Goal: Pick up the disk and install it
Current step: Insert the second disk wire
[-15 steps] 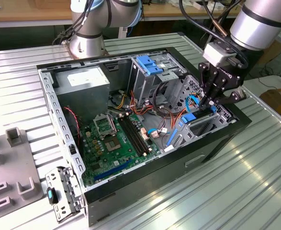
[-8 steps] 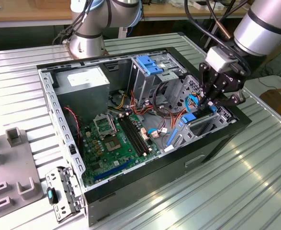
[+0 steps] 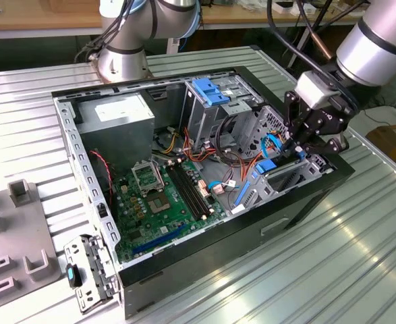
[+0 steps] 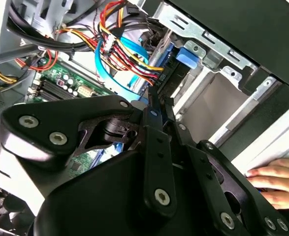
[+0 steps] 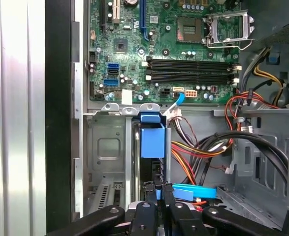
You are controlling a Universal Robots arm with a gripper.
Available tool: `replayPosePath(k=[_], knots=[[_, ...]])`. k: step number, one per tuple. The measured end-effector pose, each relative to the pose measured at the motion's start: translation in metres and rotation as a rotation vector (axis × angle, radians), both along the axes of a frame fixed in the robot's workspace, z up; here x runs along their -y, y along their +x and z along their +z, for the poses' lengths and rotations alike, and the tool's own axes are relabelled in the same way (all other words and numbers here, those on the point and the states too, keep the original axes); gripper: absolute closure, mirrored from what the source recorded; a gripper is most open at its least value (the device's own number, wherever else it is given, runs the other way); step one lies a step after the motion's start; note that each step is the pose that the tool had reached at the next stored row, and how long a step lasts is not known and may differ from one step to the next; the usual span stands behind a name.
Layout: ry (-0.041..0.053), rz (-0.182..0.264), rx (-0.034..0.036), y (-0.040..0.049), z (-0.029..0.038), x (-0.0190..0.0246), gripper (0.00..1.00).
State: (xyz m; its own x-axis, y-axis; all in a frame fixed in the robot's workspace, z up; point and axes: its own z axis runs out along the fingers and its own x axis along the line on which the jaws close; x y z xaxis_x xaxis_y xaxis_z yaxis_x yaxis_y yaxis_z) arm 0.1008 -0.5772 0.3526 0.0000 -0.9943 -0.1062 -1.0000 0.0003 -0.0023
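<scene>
From my seat the disk (image 5: 152,140) is a dark slab on edge with a bright blue bracket, sitting down in the drive bay of the open computer case (image 3: 184,260). In the first wrist view the gripper (image 5: 158,189) is pinched shut on its end. The second wrist view catches a person's hand (image 4: 277,183) outside the case, while the exterior view gives me the motherboard (image 3: 167,199).

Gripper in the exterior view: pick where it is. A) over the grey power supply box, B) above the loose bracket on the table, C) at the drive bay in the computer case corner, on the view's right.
C: the gripper reaches into the drive bay at the case corner.
</scene>
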Motion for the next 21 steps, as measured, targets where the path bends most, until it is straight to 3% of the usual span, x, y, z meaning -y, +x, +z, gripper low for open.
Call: replayPosePath(k=[1, 2, 3, 7, 12, 13, 14, 15, 16, 18, 21], knots=[[0.0230, -0.001, 0.0000, 0.0000, -0.0001, 0.0025, 0.84], [0.0373, -0.001, 0.0001, 0.0000, -0.0004, 0.0042, 0.84], [0.0412, -0.001, 0.0000, 0.0000, -0.0005, 0.0045, 0.84], [0.0416, -0.001, 0.0000, 0.0000, -0.0063, 0.0047, 0.84], [0.0452, -0.001, 0.0015, 0.0001, -0.0051, 0.0047, 0.84], [0.0451, -0.001, 0.0045, 0.0001, -0.0040, 0.0047, 0.84], [0.0450, 0.000, 0.0153, 0.0000, -0.0039, 0.0047, 0.84], [0.0450, 0.001, 0.0347, -0.0002, -0.0039, 0.0047, 0.84], [0.0450, 0.002, 0.0425, -0.0006, -0.0039, 0.0048, 0.84], [0.0450, 0.003, 0.0495, -0.0018, -0.0040, 0.0047, 0.84], [0.0450, 0.004, 0.0498, -0.0053, -0.0049, 0.0048, 0.84]])
